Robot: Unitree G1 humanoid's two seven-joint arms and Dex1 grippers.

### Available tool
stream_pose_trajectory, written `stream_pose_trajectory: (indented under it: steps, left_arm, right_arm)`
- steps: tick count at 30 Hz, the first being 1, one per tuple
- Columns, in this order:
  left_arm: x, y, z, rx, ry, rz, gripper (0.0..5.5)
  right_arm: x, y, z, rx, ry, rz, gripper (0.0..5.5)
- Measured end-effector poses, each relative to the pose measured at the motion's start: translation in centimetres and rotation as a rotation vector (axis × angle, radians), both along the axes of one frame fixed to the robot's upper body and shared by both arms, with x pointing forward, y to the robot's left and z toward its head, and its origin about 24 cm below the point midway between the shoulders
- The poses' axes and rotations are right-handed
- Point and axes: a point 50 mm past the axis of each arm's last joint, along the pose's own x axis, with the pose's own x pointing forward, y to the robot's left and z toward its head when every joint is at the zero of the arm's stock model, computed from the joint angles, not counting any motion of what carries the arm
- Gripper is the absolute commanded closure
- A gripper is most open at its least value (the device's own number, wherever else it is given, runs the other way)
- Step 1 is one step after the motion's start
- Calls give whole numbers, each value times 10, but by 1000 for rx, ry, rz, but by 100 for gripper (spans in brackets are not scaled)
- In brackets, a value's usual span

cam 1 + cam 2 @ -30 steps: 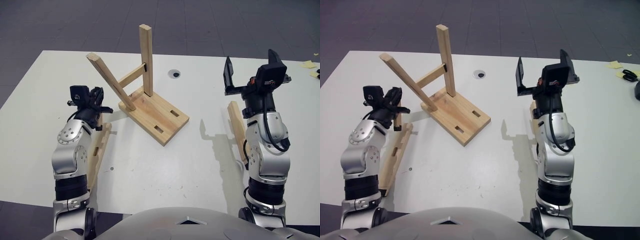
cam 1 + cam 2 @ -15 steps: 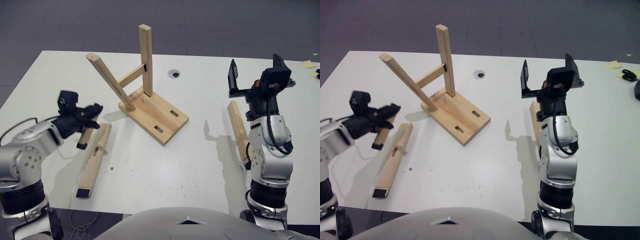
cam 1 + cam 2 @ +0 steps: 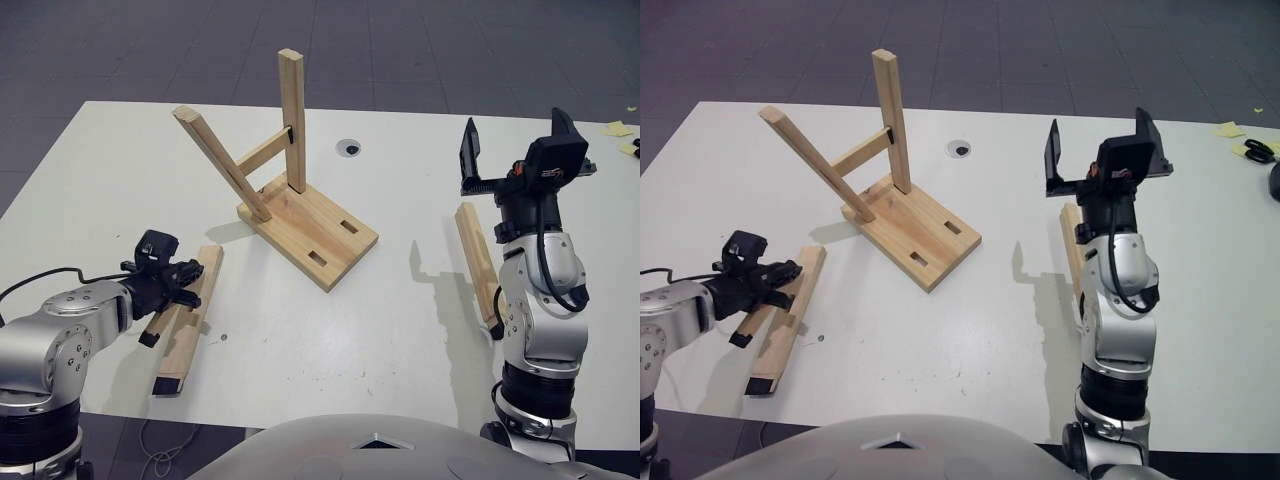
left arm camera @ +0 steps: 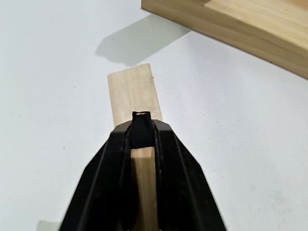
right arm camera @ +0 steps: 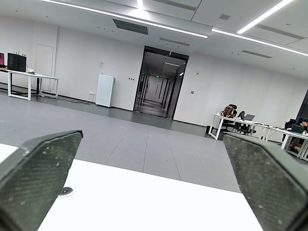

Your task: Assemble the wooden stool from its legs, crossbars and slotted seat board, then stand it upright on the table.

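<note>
OK, left gripper (image 3: 178,292) sat at lower left, fingers clamped tight on a short crossbar (image 3: 160,322), just beside a loose leg (image 3: 186,335) lying flat on the table (image 3: 330,340). Seat board (image 3: 325,238) lay at centre, carrying an upright leg (image 3: 292,120), a leaning leg (image 3: 222,165) and a joining crossbar (image 3: 265,152). Right gripper (image 3: 514,135) was raised at upper right, fingers wide apart, holding nothing. Second loose leg (image 3: 476,255) lay below it.

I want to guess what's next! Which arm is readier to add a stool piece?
Probably left: the left gripper is shut on a crossbar beside a loose leg; the right gripper is open and raised.
</note>
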Motion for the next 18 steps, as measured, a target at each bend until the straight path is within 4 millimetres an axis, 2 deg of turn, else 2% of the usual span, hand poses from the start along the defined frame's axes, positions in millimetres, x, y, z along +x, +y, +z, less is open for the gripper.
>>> stream_pose_trajectory:
  steps: [7, 11, 14, 18]
  left_arm:
    - [2, -3, -11, 3, 8, -25, 507]
    - [14, 2, -16, 34, -25, -28, 507]
    - [36, 3, -22, 68, -67, -57, 507]
    - [76, 0, -25, 64, -145, -71, 507]
  right_arm:
    - [0, 1, 1, 1, -3, 5, 10]
    - [1, 0, 1, 2, -5, 1, 10]
    - [1, 1, 3, 3, -11, 2, 10]
    - [3, 2, 4, 3, -16, 7, 10]
